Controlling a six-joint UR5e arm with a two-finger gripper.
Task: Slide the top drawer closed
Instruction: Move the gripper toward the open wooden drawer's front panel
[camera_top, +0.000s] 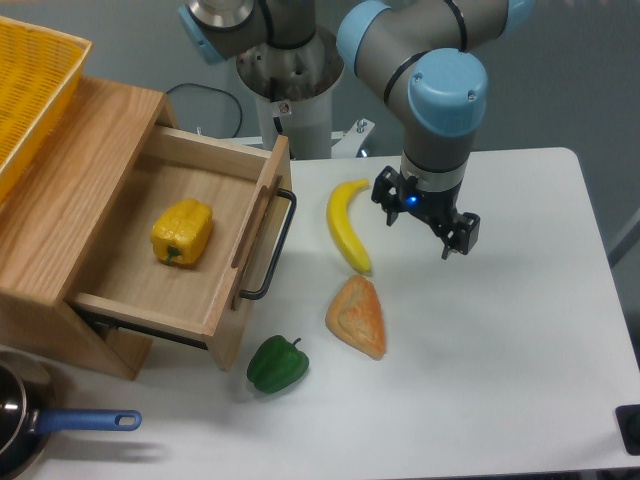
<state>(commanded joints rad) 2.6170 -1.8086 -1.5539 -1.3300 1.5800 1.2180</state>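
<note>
Hanging open tool (420, 217), top drawer (180, 245) pulled out, well left

Robotics lab. Indicators: an industrial arm (430, 70) on a pedestal beside a plain white table (500, 330), loose cable (205, 95) on grey floor, and toy food props such as a banana (347, 225).

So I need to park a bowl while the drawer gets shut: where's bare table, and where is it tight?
Bare: the white table right of the croissant, below the gripper, out to the right edge. Tight: the strip in front of the top drawer, where the banana, croissant and green pepper lie near its black handle.
</note>
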